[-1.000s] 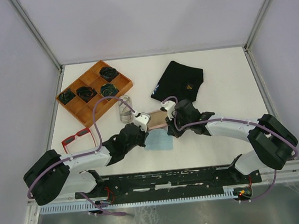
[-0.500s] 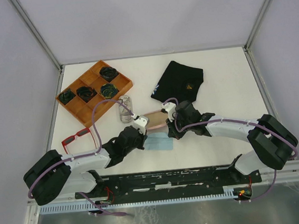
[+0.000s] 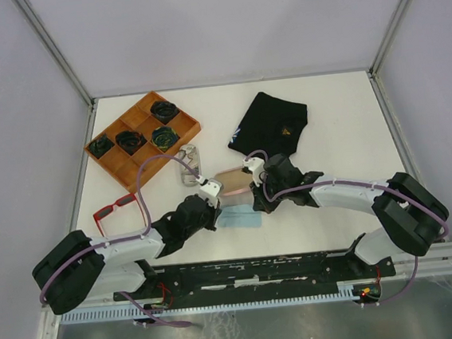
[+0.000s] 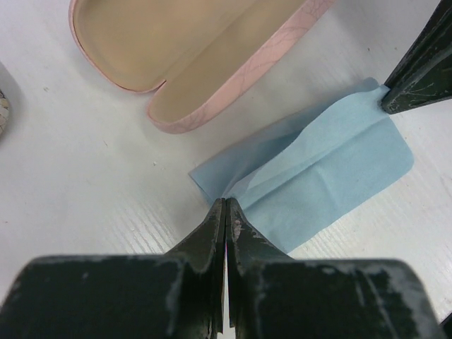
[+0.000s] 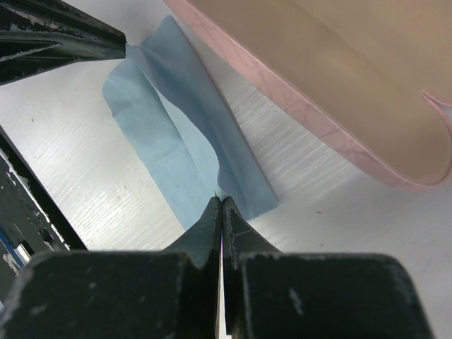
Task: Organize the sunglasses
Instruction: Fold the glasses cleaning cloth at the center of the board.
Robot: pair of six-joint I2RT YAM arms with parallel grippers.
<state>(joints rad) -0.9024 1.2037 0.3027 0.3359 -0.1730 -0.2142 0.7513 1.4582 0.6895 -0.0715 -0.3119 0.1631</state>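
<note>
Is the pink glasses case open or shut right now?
Open. The pink glasses case shows bare tan lining in both halves, nothing inside.

On the white table (image 3: 325,120) lie a tray (image 3: 127,170), red sunglasses (image 3: 116,206), black cloth (image 3: 270,122), pink case (image 3: 232,179) and blue cloth (image 3: 239,219).

Both arms lay low and angled inward, tips facing. Left gripper (image 4: 226,206) and right gripper (image 5: 221,203) each pinched the blue cloth (image 4: 325,169), jaws pressed together.
</note>
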